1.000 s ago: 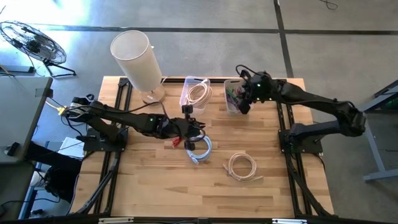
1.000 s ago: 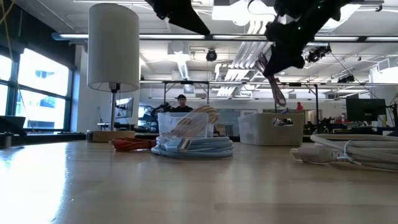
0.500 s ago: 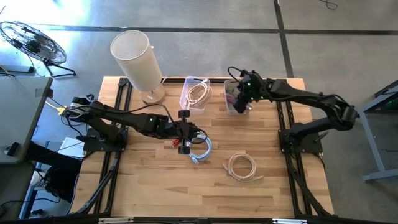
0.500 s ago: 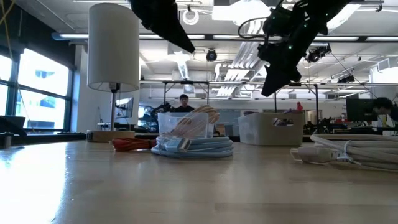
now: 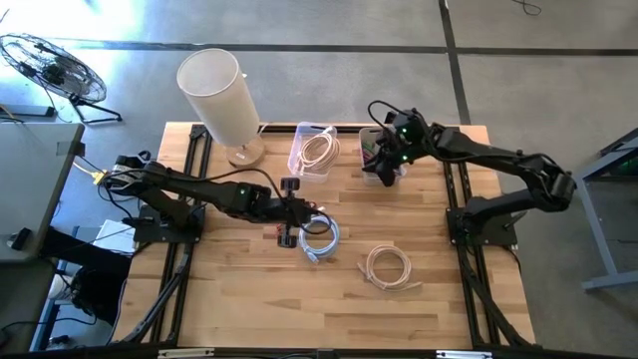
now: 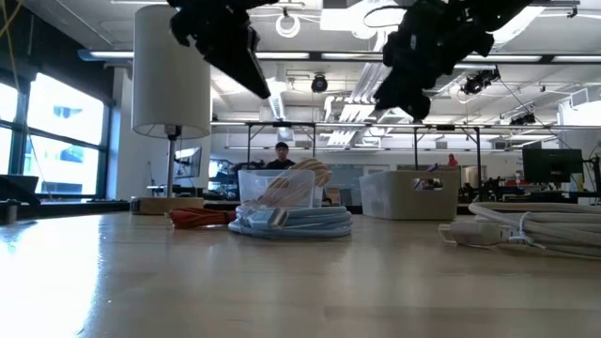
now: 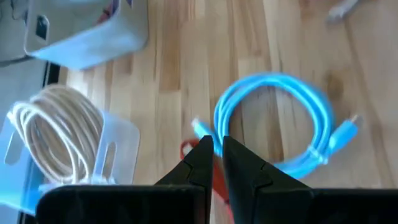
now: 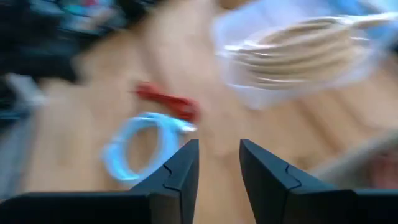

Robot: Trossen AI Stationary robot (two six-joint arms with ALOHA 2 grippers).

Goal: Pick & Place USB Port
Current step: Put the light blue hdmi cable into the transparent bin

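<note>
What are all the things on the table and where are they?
Coiled light blue cable: one, blue, middle of the wooden table.
Red cable: one, red, lying just beside the blue coil on the lamp's side.
Coiled white cable: one, cream-white, loose on the table nearer the front, right of the blue coil.
Clear plastic bin with a cream cable coil: one, see-through, back middle.
Clear plastic bin with mixed cables: one, see-through, back right.
Lamp with a white cylinder shade: one, white, back left.
Left gripper: dark, fingers shut, above the red cable.
Right gripper: dark, fingers apart, empty, by the back right bin.
</note>
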